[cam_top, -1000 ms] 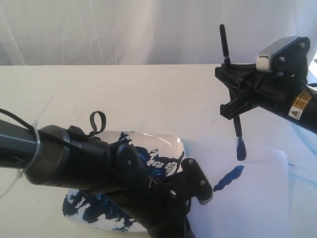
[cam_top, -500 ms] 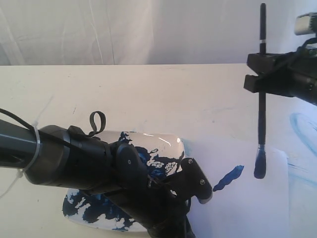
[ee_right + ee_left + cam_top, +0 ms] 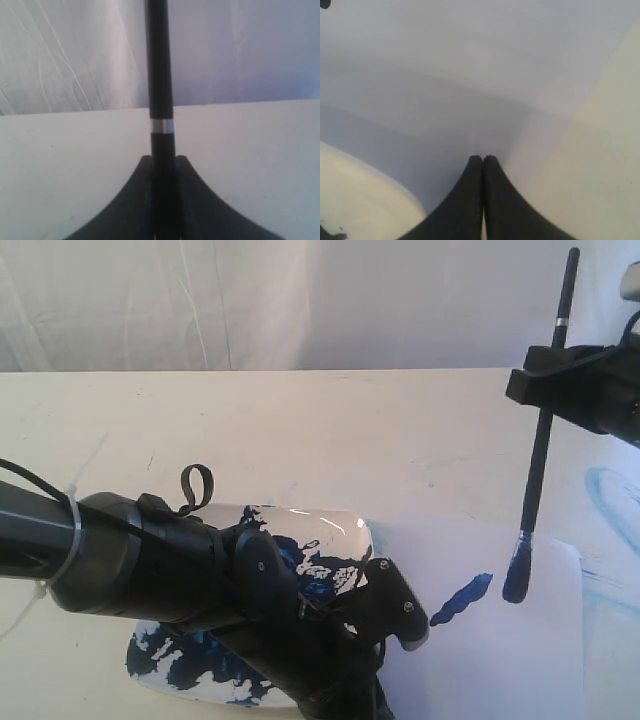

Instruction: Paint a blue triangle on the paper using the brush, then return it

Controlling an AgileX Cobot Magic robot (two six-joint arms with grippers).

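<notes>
My right gripper (image 3: 545, 380) (image 3: 162, 160) is shut on the shaft of the black brush (image 3: 540, 455) (image 3: 159, 75). The brush stands nearly upright, and its blue bristle tip (image 3: 515, 580) points down at the white paper (image 3: 500, 660). I cannot tell whether the tip touches the paper. One short dark blue stroke (image 3: 462, 600) lies on the paper left of the tip. No blue triangle is in view. My left gripper (image 3: 410, 632) (image 3: 483, 159) is shut and empty, low over the paper's left edge beside the dish.
A white dish (image 3: 345, 530) (image 3: 360, 200) smeared with blue paint sits left of the paper, largely hidden by my left arm. Faint light-blue smears (image 3: 610, 500) mark the cream table at the right. A white curtain hangs behind the table.
My right gripper has moved right and turned, so the brush's top now leans right. The bristle tip has shifted right, away from the blue stroke. The left arm has not moved.
</notes>
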